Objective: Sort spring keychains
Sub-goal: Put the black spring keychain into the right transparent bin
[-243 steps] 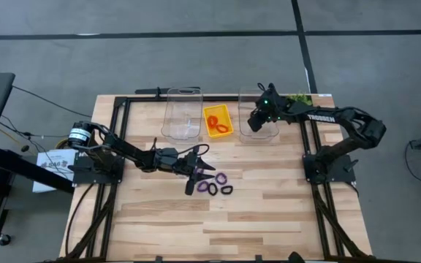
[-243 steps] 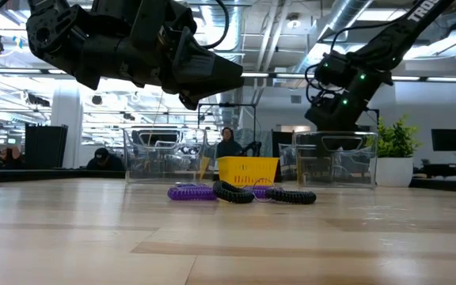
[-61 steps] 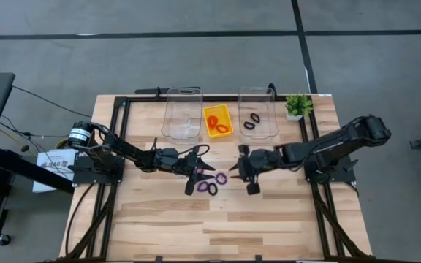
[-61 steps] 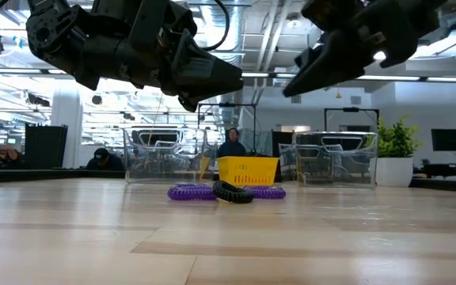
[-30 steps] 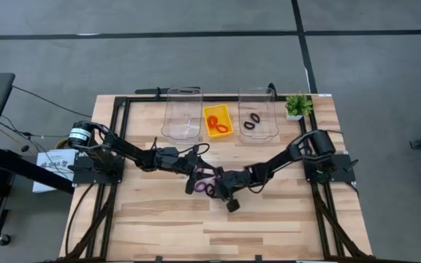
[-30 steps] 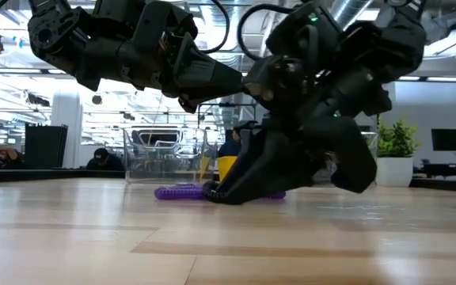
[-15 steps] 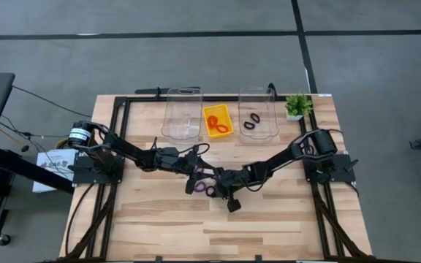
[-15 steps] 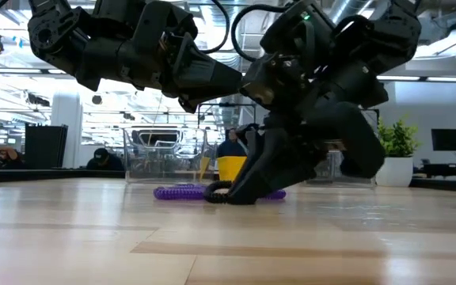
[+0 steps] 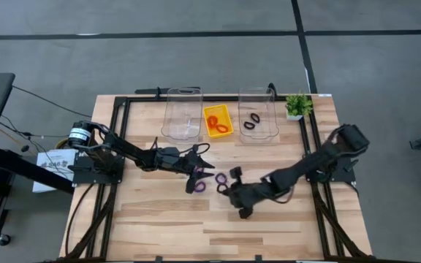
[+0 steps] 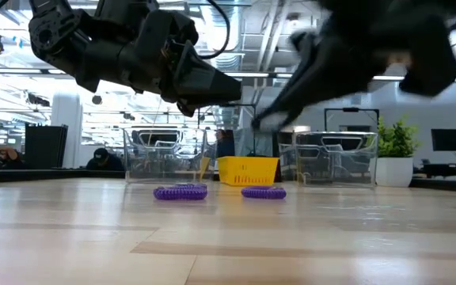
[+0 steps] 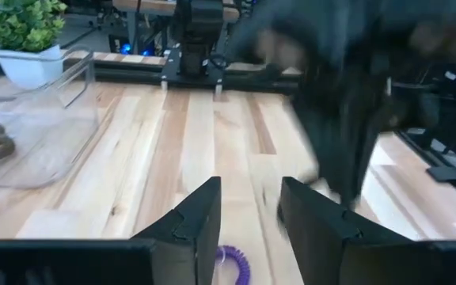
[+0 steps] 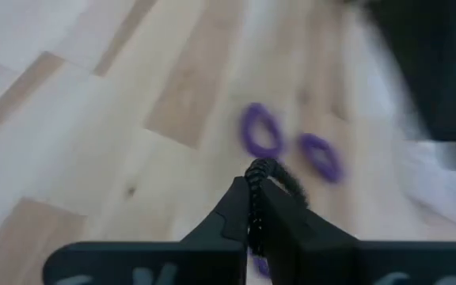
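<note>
Three purple spring keychains (image 9: 201, 185) (image 9: 221, 177) lie on the tabletop (image 9: 159, 226). Right end effector (image 12: 253, 207), raised above it, pinches a black spring keychain (image 12: 269, 174); left end effector (image 9: 202, 174), fingers spread, hovers probably just over the nearest purple one.

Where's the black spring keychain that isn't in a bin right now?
The black spring keychain is pinched in the right tool, lifted above mid-table, just in front of the rightmost of the three purple keychains.

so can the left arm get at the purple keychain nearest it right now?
Probably yes. The left gripper hovers open just above that purple spring keychain, nothing lying between them. The right gripper, shut on a black spring keychain, is off to the side.
</note>
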Motion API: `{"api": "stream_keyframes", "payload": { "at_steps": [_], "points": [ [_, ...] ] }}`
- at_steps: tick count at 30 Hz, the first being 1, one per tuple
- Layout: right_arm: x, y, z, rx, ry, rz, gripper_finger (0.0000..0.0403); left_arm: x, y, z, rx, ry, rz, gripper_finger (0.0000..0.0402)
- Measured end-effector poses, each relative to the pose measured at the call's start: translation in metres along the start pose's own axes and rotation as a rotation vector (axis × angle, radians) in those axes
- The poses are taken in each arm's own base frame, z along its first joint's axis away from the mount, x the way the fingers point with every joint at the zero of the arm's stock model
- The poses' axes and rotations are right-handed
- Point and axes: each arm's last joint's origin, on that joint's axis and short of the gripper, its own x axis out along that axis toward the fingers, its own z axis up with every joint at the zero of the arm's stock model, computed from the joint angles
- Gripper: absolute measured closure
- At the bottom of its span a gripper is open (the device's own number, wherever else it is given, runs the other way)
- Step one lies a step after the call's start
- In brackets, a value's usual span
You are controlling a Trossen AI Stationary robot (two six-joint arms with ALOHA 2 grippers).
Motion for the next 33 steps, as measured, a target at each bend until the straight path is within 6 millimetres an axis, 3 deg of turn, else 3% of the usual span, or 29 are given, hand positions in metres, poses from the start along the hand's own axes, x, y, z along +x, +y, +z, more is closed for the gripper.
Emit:
{"api": "stream_keyframes", "payload": {
  "at_steps": [4,9,18,25,33],
  "points": [
    [-0.029,-0.008,0.001,0.011,0.068,-0.173,0.0397,0.000,0.006,-0.003,-0.004,0.029,0.020,0.0271],
    [-0.061,-0.040,-0.010,0.054,0.190,-0.421,0.0394,-0.001,0.017,-0.008,-0.022,0.091,0.060,0.0271],
    [-0.100,-0.144,-0.057,0.384,0.389,-0.558,0.0394,-0.002,0.022,-0.012,-0.073,0.127,0.078,0.0271],
    [-0.105,-0.210,-0.108,0.672,0.496,-0.617,0.0390,-0.002,0.022,-0.012,-0.072,0.124,0.094,0.0271],
    [-0.076,-0.237,-0.140,0.793,0.518,-0.507,0.0341,-0.002,0.024,-0.012,-0.121,0.117,0.144,0.0271]
  ]
}}
